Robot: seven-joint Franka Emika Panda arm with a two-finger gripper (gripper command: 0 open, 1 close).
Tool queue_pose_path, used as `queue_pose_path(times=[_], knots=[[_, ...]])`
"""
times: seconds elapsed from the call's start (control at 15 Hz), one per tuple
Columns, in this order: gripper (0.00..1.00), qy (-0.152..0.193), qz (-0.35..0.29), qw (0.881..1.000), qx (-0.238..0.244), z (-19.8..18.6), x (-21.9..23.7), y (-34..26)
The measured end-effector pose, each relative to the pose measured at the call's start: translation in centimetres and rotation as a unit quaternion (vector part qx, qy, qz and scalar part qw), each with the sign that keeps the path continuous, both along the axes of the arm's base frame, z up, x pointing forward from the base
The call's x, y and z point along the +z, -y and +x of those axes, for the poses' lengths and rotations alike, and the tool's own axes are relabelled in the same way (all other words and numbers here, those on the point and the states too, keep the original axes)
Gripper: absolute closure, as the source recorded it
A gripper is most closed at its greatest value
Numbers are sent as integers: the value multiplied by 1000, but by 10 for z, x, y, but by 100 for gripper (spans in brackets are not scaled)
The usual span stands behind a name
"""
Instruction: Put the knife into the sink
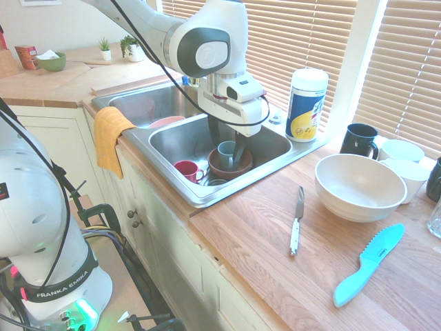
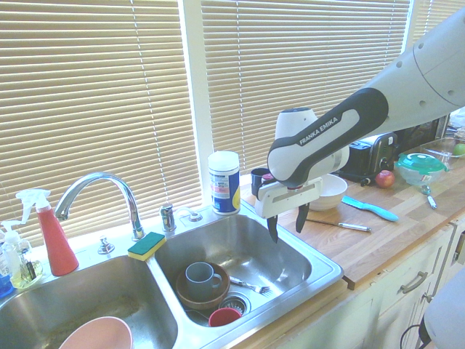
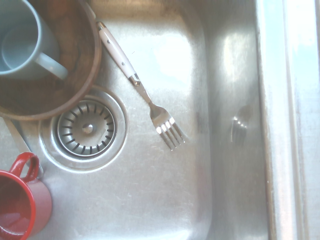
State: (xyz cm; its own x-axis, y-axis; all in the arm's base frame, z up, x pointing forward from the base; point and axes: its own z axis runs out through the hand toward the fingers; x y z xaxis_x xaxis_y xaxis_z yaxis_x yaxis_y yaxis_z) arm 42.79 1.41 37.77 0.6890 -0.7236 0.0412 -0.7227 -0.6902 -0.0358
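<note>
The knife (image 1: 296, 221), slim with a silver blade and white handle, lies flat on the wooden counter right of the sink; the second exterior view also shows the knife (image 2: 341, 225) there. My gripper (image 1: 226, 141) hangs open and empty above the squarish basin of the sink (image 1: 180, 136), well away from the knife. In the second exterior view the gripper (image 2: 286, 224) shows two dark fingers (image 2: 272, 228) spread apart over the sink (image 2: 298, 258). The wrist view looks straight down at the sink (image 3: 165, 190) floor.
In the basin sit a brown bowl (image 1: 229, 164) holding a grey mug (image 1: 226, 149), a red cup (image 1: 186, 169) and a fork (image 3: 150, 102). A turquoise knife (image 1: 368, 264), white bowl (image 1: 358, 186) and wipes canister (image 1: 306, 105) stand on the counter. A yellow cloth (image 1: 109, 138) drapes the sink's front edge.
</note>
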Motion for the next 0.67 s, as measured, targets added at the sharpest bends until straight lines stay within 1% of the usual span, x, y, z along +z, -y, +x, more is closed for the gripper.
queue_pose_path(times=[0.13,0.2,0.4,0.67], knots=[[0,-1,0,1000,-1,0,0,0],[0,-4,-1,1000,10,-1,0,3],[0,-18,-6,996,83,-8,6,35],[0,-15,-24,981,192,-31,14,121]])
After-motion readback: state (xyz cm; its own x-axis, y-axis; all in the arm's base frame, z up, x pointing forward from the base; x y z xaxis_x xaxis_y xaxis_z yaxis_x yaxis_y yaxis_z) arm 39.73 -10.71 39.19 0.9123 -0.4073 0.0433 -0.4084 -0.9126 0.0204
